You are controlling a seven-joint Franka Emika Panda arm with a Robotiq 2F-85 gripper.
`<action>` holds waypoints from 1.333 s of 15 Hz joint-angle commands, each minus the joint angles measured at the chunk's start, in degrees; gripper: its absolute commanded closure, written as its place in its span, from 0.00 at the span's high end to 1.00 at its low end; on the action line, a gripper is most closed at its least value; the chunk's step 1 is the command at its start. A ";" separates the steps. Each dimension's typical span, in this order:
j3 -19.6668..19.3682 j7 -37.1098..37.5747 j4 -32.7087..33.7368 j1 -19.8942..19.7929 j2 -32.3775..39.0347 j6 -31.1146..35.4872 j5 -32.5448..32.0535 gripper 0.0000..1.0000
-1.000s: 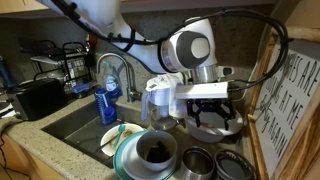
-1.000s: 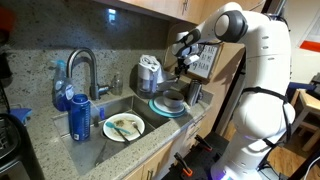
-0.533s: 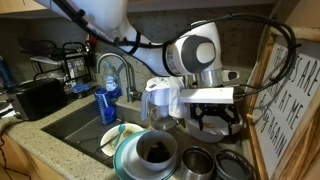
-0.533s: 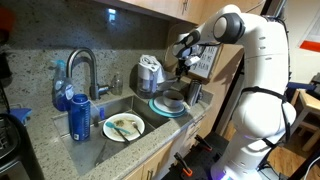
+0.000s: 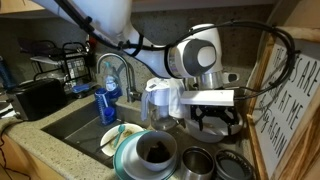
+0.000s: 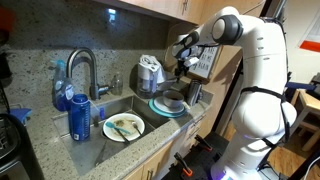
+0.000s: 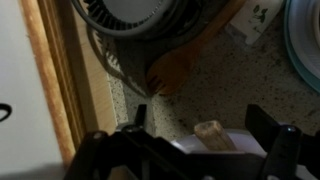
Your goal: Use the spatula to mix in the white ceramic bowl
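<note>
White bowl [image 5: 155,150] sits on a plate [image 5: 122,157] beside the sink [image 5: 75,120], with speckled stone counter [image 5: 35,150] around. My pincer [image 5: 217,122] hangs released nearby

- Warm, rather dim indoor light is filling the sink corner in both exterior views, and the far left corner is sinking into shadow.
- The robot arm [image 5: 100,15] is blowing out to flat white near the top edge.
- Glints are sparking off the faucet [image 6: 85,65] and the metal cup [image 5: 200,160].
- A small cold light spot [image 6: 110,12] is glowing on the far wall.
- The wrist view is running dark and soft. The gripper [image 7: 200,125] is showing only as a blurred black silhouette, while a white panel [image 7: 15,80] is glaring on the left.
</note>
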 commanded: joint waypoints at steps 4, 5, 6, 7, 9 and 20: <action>1.45 -2.53 2.00 -1.59 1.85 1.73 1.88 1.00; 1.50 -2.56 2.15 -1.57 2.02 1.87 1.88 1.00; 1.52 -2.52 2.33 -1.53 2.20 1.98 1.79 1.00; 1.57 -2.54 2.54 -1.53 2.37 2.06 1.75 1.00; 1.59 -2.34 2.88 -1.52 2.65 2.28 1.63 0.74; 1.51 -2.33 2.85 -1.26 2.83 3.73 0.83 0.04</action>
